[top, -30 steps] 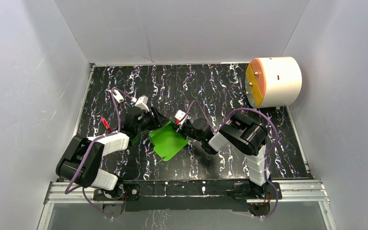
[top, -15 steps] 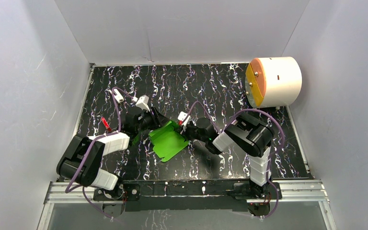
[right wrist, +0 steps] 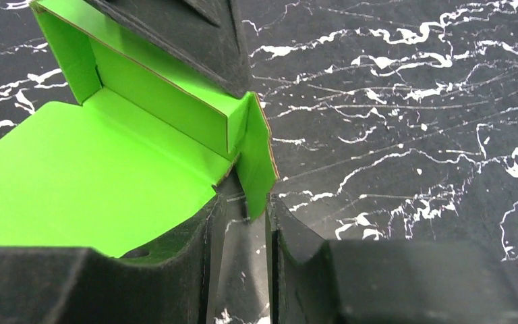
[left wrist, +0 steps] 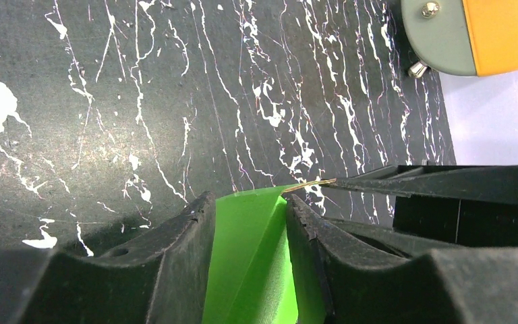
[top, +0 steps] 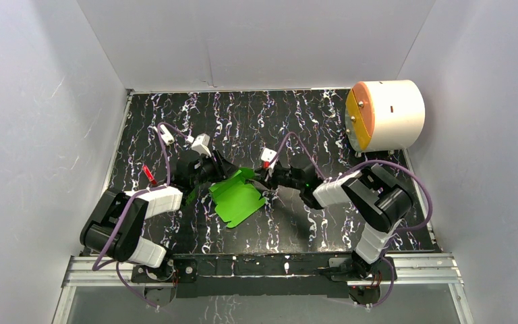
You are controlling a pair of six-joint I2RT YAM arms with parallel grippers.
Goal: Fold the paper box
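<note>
we see the left claw (left wrist: 248,209) straddling the paper box (right wrist: 94,169) wall, the right claw (right wrist: 244,209) loose and narrow around its side flap.

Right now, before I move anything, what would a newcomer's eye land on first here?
The bright green paper box, half folded in the middle of the black marbled table, with the left pincer straddling a raised wall and the right pincer straddling a side flap. Next, the big white drum with an orange face at the far right corner.

Tabletop (top: 243,115) behind the paper box (top: 236,199) lies open (white cylinder (top: 394,111) fills its far-right corner).
</note>
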